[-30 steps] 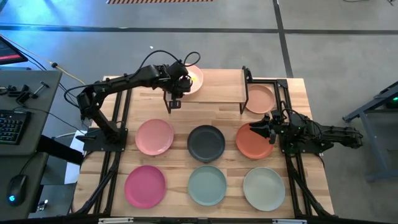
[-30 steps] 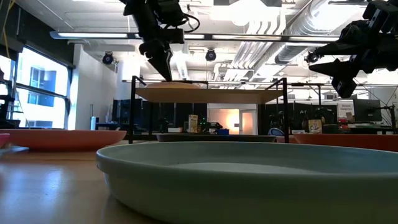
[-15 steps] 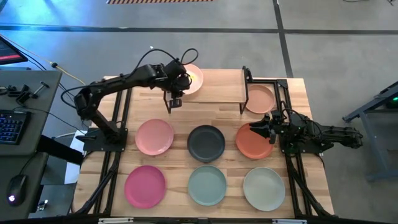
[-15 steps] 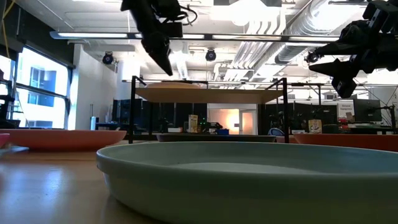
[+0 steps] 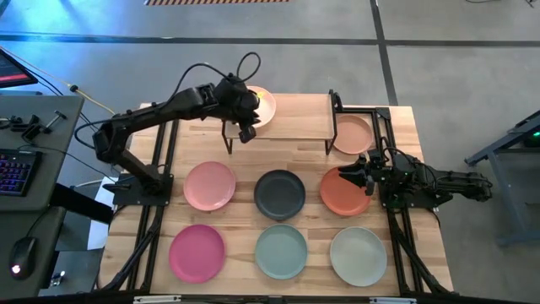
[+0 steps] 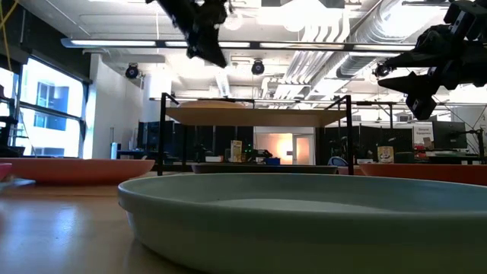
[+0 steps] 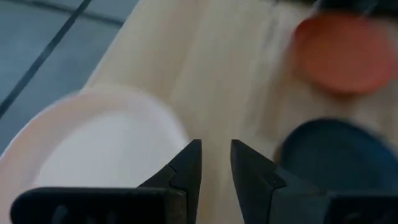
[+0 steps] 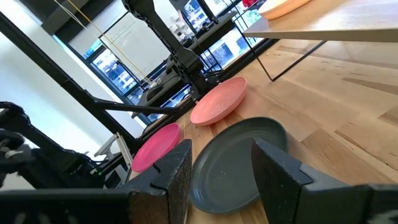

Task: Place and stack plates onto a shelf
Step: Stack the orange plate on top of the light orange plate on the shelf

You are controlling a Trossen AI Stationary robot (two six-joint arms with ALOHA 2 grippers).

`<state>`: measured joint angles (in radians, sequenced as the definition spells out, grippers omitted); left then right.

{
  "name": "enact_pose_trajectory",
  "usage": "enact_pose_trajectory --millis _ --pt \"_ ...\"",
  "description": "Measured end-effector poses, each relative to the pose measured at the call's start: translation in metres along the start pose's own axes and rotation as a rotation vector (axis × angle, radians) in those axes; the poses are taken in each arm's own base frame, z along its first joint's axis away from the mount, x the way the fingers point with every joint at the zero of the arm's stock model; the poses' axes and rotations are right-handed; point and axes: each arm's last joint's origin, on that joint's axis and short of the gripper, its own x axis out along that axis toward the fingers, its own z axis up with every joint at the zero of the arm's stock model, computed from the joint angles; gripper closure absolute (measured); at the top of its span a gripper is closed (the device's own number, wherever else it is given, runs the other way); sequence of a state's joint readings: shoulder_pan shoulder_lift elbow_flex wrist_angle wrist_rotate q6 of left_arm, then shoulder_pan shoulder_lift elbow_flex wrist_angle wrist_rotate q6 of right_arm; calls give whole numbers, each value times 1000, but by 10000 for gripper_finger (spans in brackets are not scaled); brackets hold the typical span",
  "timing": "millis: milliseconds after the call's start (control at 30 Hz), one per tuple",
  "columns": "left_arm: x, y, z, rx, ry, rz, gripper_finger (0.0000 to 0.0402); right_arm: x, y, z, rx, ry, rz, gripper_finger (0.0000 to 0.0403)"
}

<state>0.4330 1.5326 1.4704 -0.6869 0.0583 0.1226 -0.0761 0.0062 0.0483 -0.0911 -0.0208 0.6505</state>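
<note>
The shelf (image 5: 291,118) stands at the table's far edge, and a peach plate (image 5: 263,105) lies flat on its left end. My left gripper (image 5: 245,133) hovers above the shelf beside that plate, fingers slightly open and holding nothing; the left wrist view shows the plate (image 7: 93,149) below it. A second peach plate (image 5: 353,133) lies by the shelf's right legs. On the table lie the pink (image 5: 210,185), charcoal (image 5: 279,193), terracotta (image 5: 342,196), magenta (image 5: 197,252), pale teal (image 5: 280,251) and off-white (image 5: 358,256) plates. My right gripper (image 5: 358,176) waits open above the terracotta plate.
The shelf's thin black legs (image 6: 162,133) stand at the board's corners. The pale teal plate (image 6: 304,221) fills the foreground of the low view. Bare wood (image 5: 245,156) lies between the shelf and the plate rows. A desk with a keyboard (image 5: 13,169) stands left of the table.
My left gripper has risen from just above the shelf board and drifted a little toward the table's right and far edge. The peach plate stays on the shelf. My right arm has kept still.
</note>
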Motion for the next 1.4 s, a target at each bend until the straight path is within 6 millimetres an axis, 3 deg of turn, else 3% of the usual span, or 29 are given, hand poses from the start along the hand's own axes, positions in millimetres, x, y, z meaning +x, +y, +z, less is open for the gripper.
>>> enact_pose_trajectory --millis 133,333,533,767,1133,1267,1400 --pt "-6 -14 11 -28 -112 -103 328 0 -1 2 9 -54 -52 256" --pt "-12 -38 26 -85 -245 -224 328 0 -1 5 175 -112 -69 256" --pt "-16 -63 33 -126 -308 -300 328 0 0 7 191 -134 -61 256" --pt "-22 -89 40 -135 -379 -383 328 -4 14 22 177 -253 131 256" --pt "-34 -110 50 -164 -502 -468 328 -22 47 65 -225 -397 149 256" --pt "-36 -115 52 -166 -517 -487 328 -26 59 82 -380 -295 45 256" --pt "-38 -115 54 -166 -553 -495 328 -29 66 96 -520 -124 -183 256"
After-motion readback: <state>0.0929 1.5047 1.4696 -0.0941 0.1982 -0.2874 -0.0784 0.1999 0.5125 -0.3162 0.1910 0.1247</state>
